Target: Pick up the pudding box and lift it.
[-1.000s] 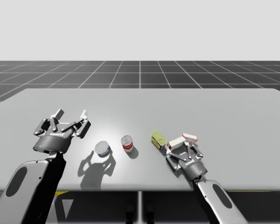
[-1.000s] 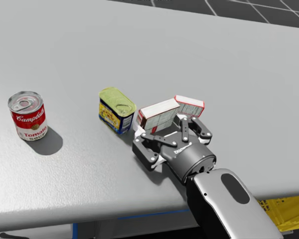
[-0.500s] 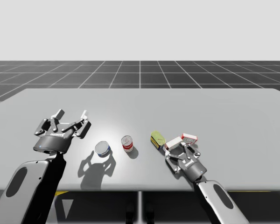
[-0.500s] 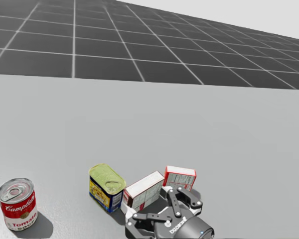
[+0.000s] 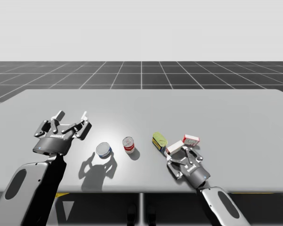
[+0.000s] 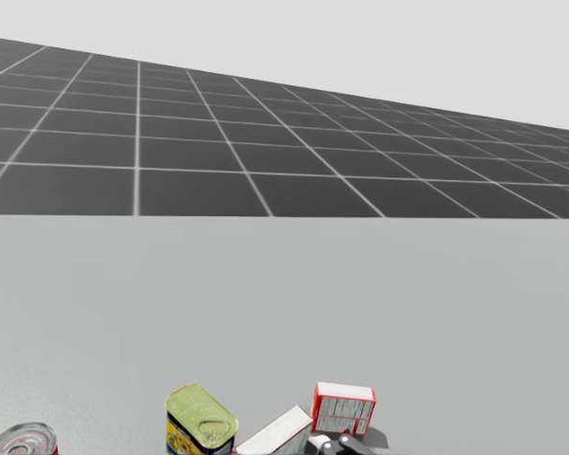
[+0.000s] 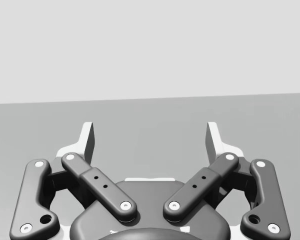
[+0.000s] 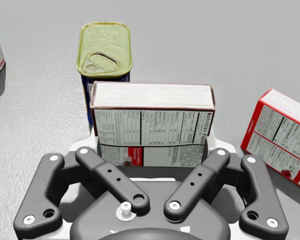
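The pudding box [image 8: 152, 120], white-faced with dark red edges, stands between the fingers of my right gripper [image 8: 152, 145], which is shut on it from both sides. In the high view the same pudding box [image 5: 175, 147] sits in my right gripper [image 5: 178, 153] near the table's front edge, right of centre. The head view catches the box's top [image 6: 280, 434] at its lower edge. My left gripper [image 5: 73, 114] hovers open over the table's left part, and between its spread fingers [image 7: 88, 137] there is nothing.
A green-topped rectangular can [image 8: 106, 52] stands just behind the held box. A red box [image 8: 282, 137] lies beside it to the right. A red soup can [image 5: 128, 144] and a flat blue can [image 5: 103, 150] stand mid-table. The grey table [image 5: 179, 108] stretches bare beyond them.
My head has turned upward, so the cans and boxes have dropped to the head view's lower edge. My right gripper has drawn slightly toward the near edge with the box in it.
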